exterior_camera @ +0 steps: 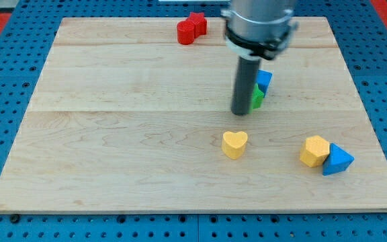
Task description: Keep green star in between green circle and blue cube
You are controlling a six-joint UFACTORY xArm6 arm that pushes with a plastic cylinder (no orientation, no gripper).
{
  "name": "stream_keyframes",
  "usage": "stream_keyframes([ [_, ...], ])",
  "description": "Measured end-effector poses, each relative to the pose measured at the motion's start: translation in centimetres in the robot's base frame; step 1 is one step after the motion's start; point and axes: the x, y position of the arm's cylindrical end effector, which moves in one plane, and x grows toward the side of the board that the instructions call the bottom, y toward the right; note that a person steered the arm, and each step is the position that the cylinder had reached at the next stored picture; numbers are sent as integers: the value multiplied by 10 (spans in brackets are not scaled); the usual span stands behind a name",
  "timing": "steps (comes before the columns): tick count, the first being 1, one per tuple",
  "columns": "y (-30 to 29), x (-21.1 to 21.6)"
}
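Note:
My tip rests on the board at the view's centre right. Directly behind the rod, on its right side, a green block shows in part, and its pointed edges mark it as the green star. A blue block, probably the blue cube, pokes out just above the green one and touches it. Both are partly hidden by the rod. No second green block shows anywhere.
A red star and a red cylinder touch at the view's top. A yellow heart lies below my tip. A yellow hexagon block touches a blue triangle at lower right. The wooden board ends in blue pegboard.

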Motion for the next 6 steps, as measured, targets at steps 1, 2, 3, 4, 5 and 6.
stream_keyframes([
  [1, -30, -37],
  [2, -28, -3],
  [3, 25, 44],
  [4, 39, 21],
  [5, -2, -6],
  [6, -2, -22],
])
